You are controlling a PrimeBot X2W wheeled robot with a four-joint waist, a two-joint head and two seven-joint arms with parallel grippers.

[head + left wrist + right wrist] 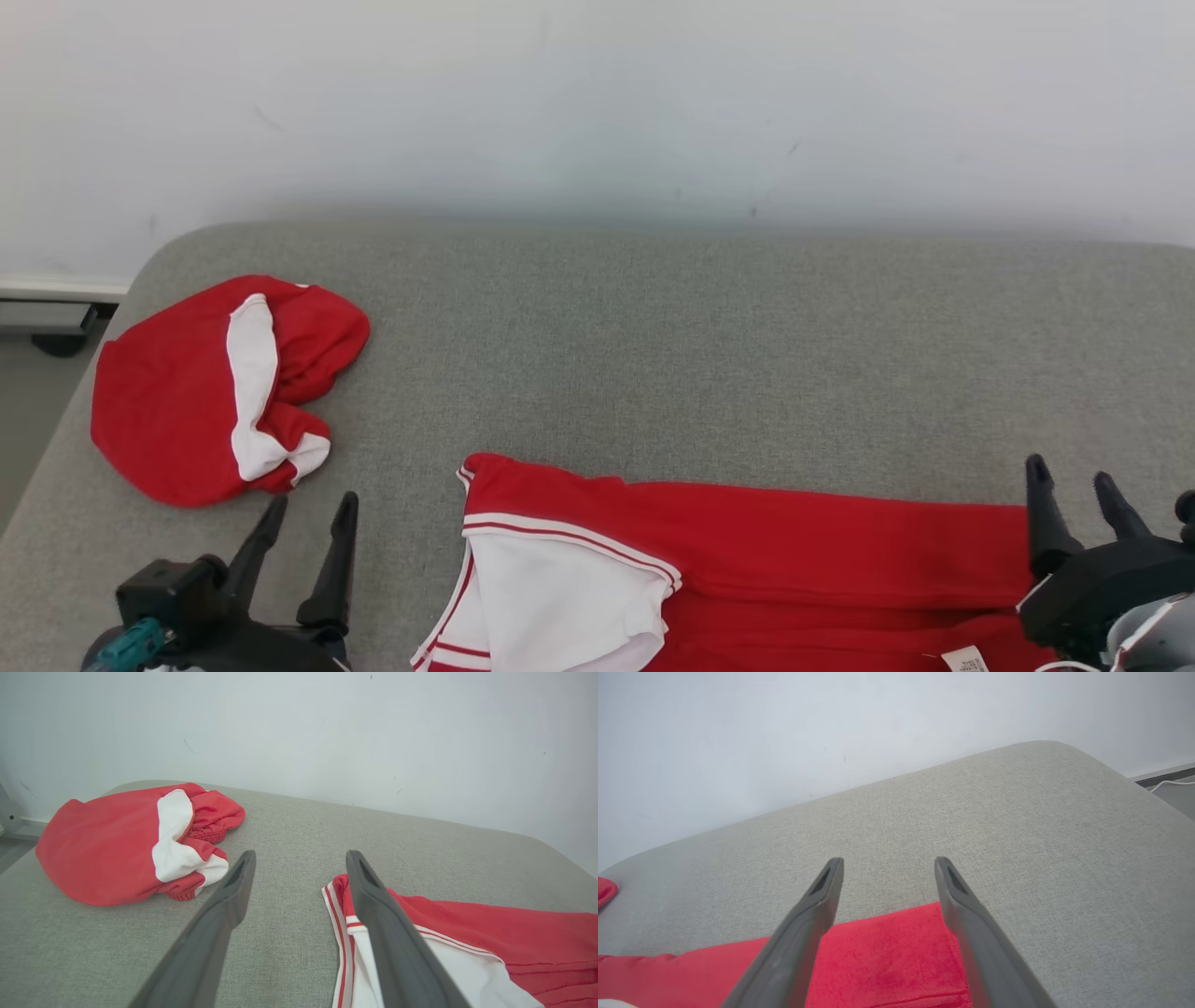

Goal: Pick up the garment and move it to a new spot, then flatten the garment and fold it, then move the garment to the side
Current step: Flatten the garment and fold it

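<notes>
We see the red garment (794, 551) spread flat at lower centre on the grey bench (653, 355), left end effector (313, 502) open at lower left, right end effector (1069, 470) open at the garment's right edge, bunched red-and-white cloth (177, 401) at left.

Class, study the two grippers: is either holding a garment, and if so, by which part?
Nothing is held. The left gripper and right gripper both stand open; the flat red garment lies on the cushion, ungripped.

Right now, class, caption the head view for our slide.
Open left gripper and right gripper flank the spread red-and-white garment; a crumpled red garment lies left.
</notes>
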